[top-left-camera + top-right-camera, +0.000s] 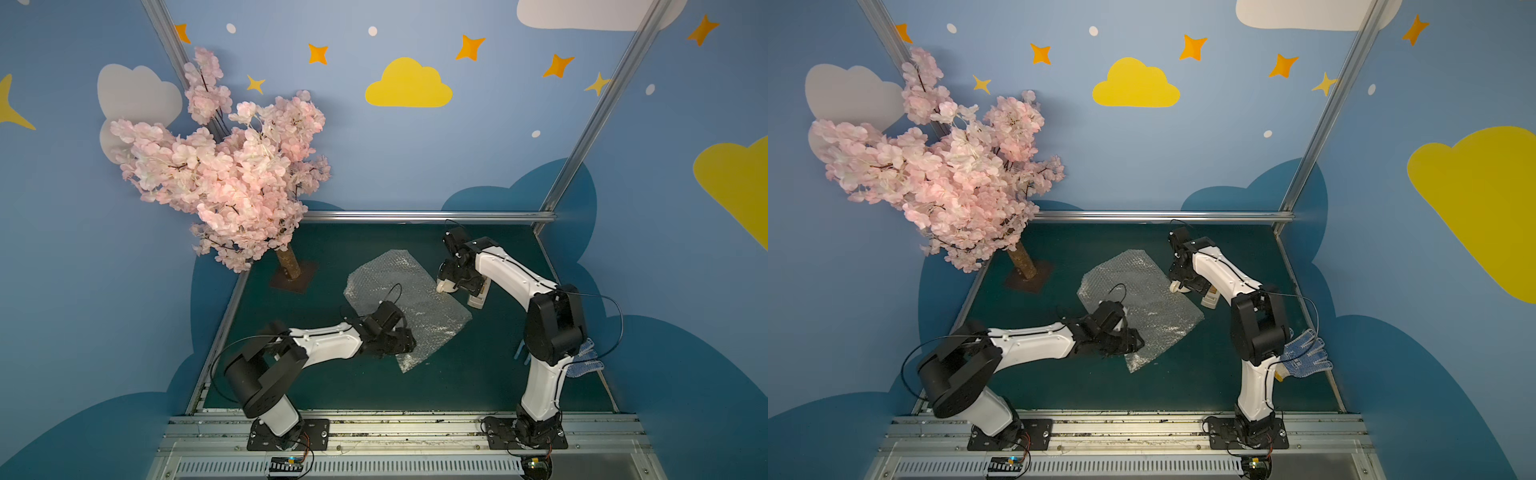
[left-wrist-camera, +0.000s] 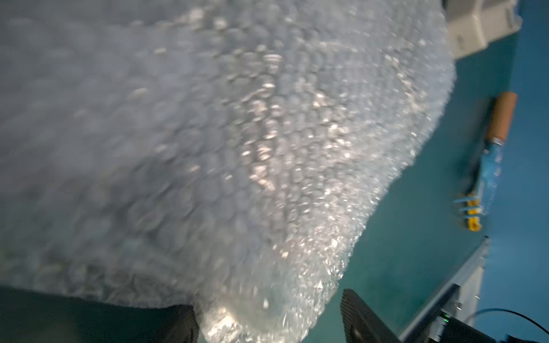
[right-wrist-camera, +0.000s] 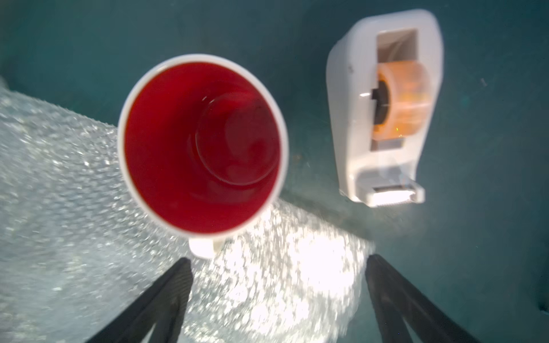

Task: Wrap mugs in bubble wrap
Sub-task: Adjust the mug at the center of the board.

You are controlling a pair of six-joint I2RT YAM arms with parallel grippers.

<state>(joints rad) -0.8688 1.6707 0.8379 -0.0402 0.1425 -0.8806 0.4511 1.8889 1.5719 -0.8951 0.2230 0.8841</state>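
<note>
Mug: small ceramic mug (image 3: 202, 148), cream-white outside and glossy red inside, stands upright with its mouth up at the right-hand edge of the wrap; a top view shows it half hidden under the right arm (image 1: 441, 286). Its white loop handle (image 3: 203, 248) points toward the right tool. Whether its base rests on the film or just beside it cannot be told.
Wrap: clear, silvery rectangular sheet of small-bubble plastic film (image 1: 411, 299) lies skewed in the middle of the dark green table (image 1: 457, 374), with one corner toward the near edge.
Left tool: left tool (image 2: 267, 311) sits at the near left part of the sheet, jaws spread wide, with a bulging fold of the film between them. A firm pinch cannot be made out.
Right tool: right tool (image 3: 277, 264) has its jaws spread wide and grips nothing. It is over the wrap's edge, just short of the mug's handle and apart from it.
Dispenser: boxy cream plastic tape dispenser with an orange-brown roll (image 3: 383, 110) stands on bare table just beside the mug, on the side away from the wrap.
Surroundings: pink artificial blossom tree (image 1: 224, 174) stands at the far left corner. A white glove with blue dots (image 1: 1304, 353) lies at the right table edge by the right arm.
</note>
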